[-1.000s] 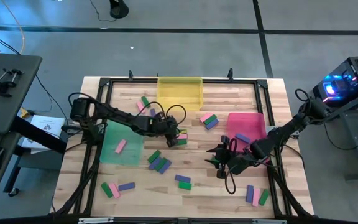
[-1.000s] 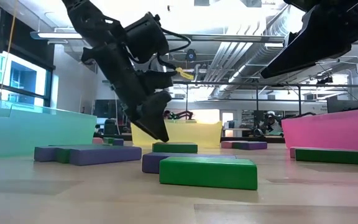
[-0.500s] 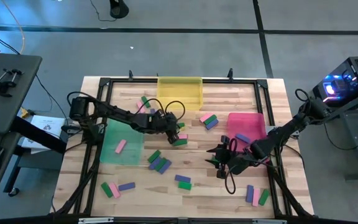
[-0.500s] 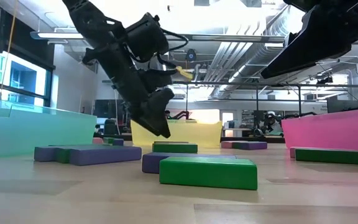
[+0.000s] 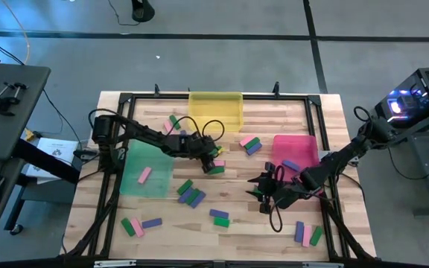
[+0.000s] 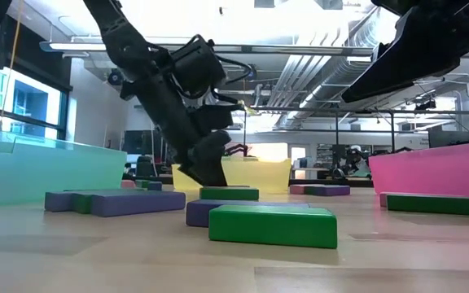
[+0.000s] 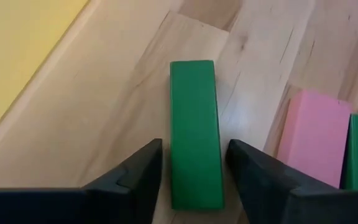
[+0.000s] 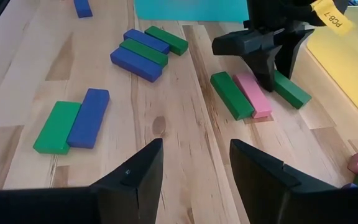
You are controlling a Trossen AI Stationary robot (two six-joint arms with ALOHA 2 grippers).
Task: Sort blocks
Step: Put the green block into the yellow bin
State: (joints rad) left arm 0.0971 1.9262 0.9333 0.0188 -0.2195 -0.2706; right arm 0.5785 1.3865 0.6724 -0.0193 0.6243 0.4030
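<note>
green block (image 7: 195,134) — flat bar, smooth | left gripper (image 7: 191,171) astride it, contact unclear | right gripper (image 8: 194,168) open

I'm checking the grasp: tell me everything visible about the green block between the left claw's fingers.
The green block is a plain, matte rectangular bar lying flat on the wooden table, lengthwise between the left claw's open dark fingers, a sliver of wood showing each side. A pink block lies parallel alongside, apart; the yellow tray sits nearby.
</note>
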